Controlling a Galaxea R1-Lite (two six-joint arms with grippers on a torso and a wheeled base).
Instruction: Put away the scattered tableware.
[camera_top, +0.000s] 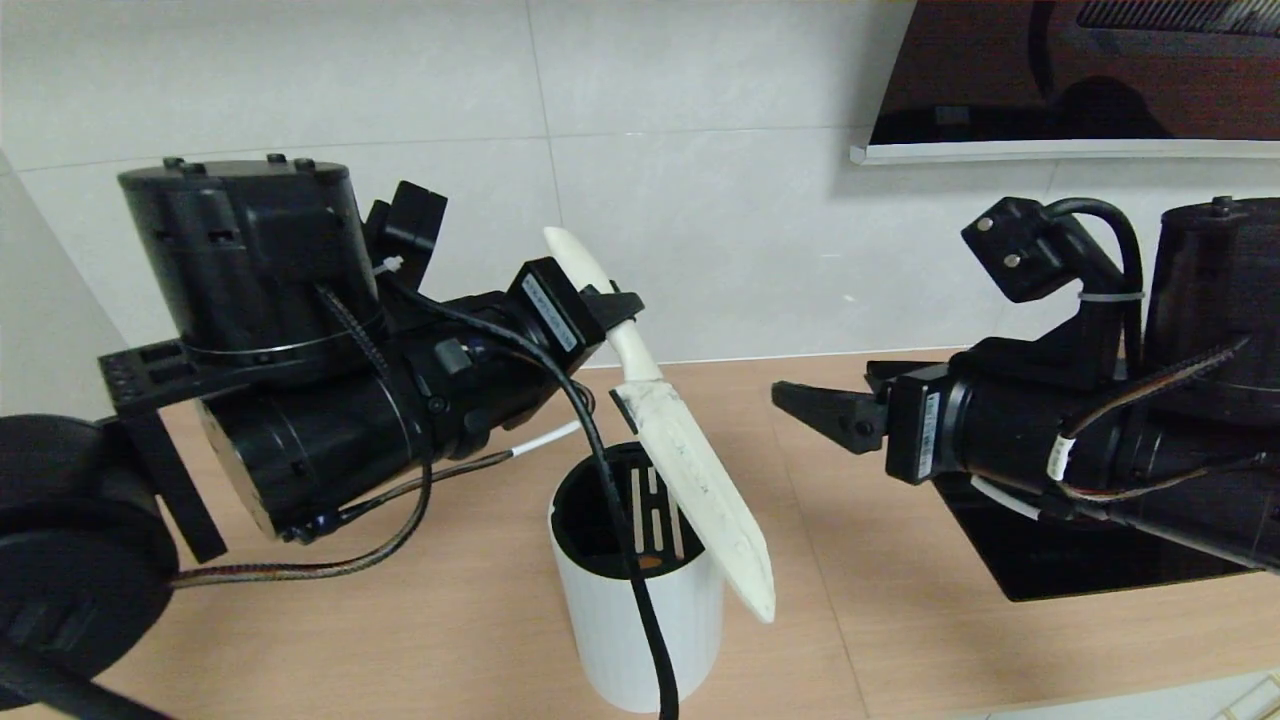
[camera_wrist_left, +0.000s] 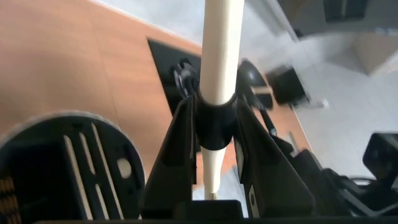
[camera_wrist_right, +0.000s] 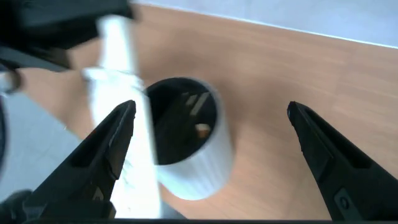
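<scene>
Pale wooden countertop, white tiled wall behind it. A black cooktop is set into the wood and a dark hood hangs on the wall above it.

Landmark: white cylindrical holder, upright on the wood, black inside, with pale slots in its floor.

My left gripper is above the holder, on its wall side. It is clenched around the handle of a white knife, and the butt of the handle sticks up past my fingers. The blade slants down across the holder's mouth. In the head view its tip lies over the rim on the cooktop side, outside the opening. Whether the blade touches the rim, I cannot tell.

My right gripper is level with the holder's top, on its cooktop side and apart from it. Its fingers are spread wide with nothing between them. In the right wrist view the holder sits in the gap between the two fingers, farther off.
</scene>
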